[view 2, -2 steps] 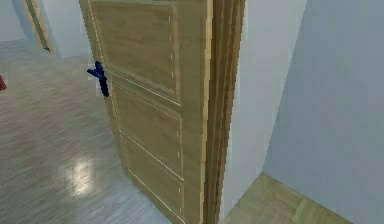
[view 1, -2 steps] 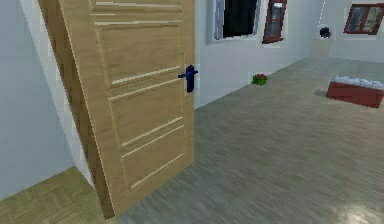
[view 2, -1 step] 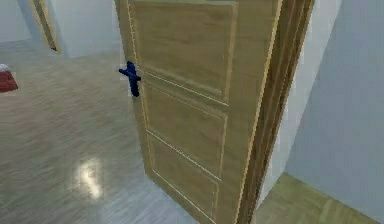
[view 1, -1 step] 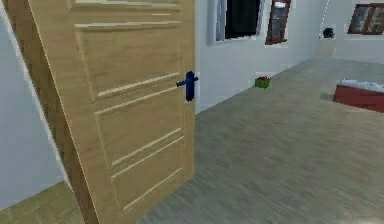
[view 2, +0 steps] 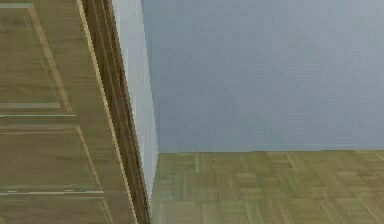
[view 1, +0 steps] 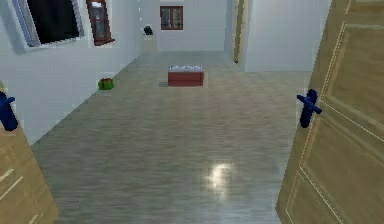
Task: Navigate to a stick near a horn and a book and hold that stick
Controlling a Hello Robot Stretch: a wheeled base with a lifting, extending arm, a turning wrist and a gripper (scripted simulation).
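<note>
In the forward view a room with a wooden floor opens ahead between two wooden door leaves. A low red-brown box-like thing with a pale top sits on the floor near the far middle. A small green and red object lies by the wall on the forward view's left. I can make out no stick, horn or book by shape.
A wooden door with a blue handle stands on the forward view's right; another door edge with a blue handle is at the left. A dark panel and a red-brown framed piece hang on the left wall. The arm side view has a wooden door, a blue-grey wall and parquet floor.
</note>
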